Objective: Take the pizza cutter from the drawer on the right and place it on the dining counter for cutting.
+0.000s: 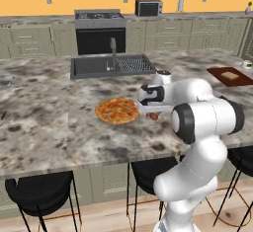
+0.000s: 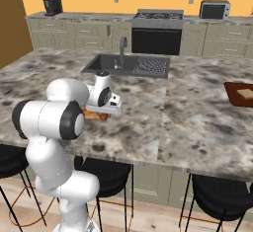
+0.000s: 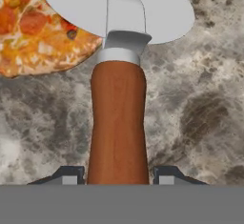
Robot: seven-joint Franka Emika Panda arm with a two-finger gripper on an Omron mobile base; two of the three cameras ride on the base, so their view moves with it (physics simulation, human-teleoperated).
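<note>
My gripper [image 3: 118, 176] is shut on the pizza cutter [image 3: 118, 123], with the reddish-brown handle running up between the two fingertips [image 3: 71, 175]. Its round silver blade [image 3: 162, 13] overlaps the edge of the pizza [image 3: 33, 25]. From the left base view, the gripper [image 1: 148, 109] hangs low over the dining counter [image 1: 49, 122], just right of the pizza [image 1: 117, 110], and a bit of the handle [image 1: 154, 116] pokes out below it. The right base view catches the handle [image 2: 94, 115] under the hand [image 2: 106, 108]. Whether the cutter touches the granite I cannot tell. The drawer is out of view.
A dark sink with faucet [image 1: 111, 65] sits behind the pizza. At the counter's right end lies a red board with bread [image 1: 230, 75]. Black stools [image 1: 42, 191] stand along the near edge. Bare granite [image 2: 197, 122] stretches right of the hand.
</note>
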